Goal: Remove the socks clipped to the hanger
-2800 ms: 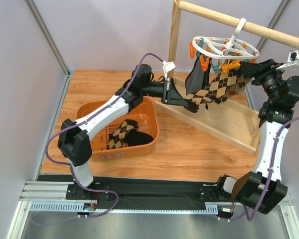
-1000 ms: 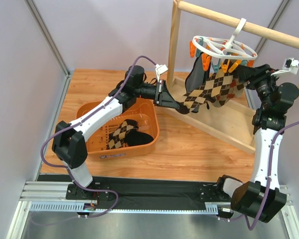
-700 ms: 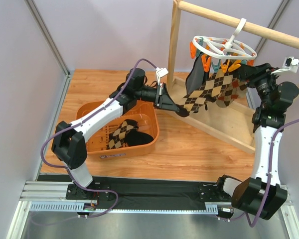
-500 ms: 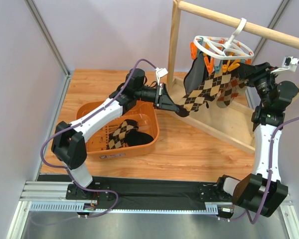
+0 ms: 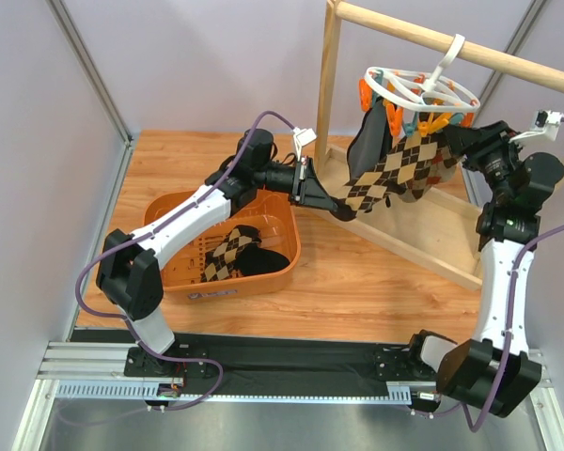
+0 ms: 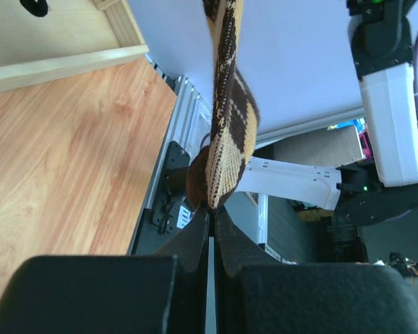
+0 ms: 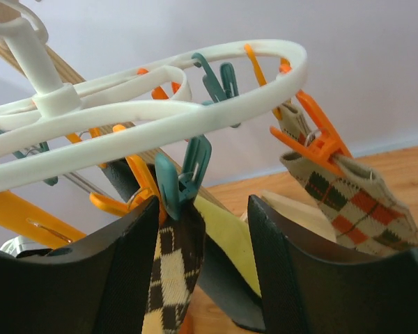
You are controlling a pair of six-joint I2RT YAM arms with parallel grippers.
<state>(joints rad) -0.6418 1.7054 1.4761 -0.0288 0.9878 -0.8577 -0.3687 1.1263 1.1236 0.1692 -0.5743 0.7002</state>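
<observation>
Right gripper [image 7: 203, 209] slightly lowered, jaws apart flanking teal clip [image 7: 184, 177]; left gripper [image 6: 210, 223] clenches argyle sock [image 6: 226, 139] toe; two socks [image 5: 233, 254] in basket [image 5: 199, 291], others clipped.

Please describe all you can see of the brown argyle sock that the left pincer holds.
Soft knit sock, brown and tan diamonds. Its lower end is pinched in the shut left pincer; its top is held by a teal clip on the white hanger. It stretches taut and slanted between them, off the table.
</observation>
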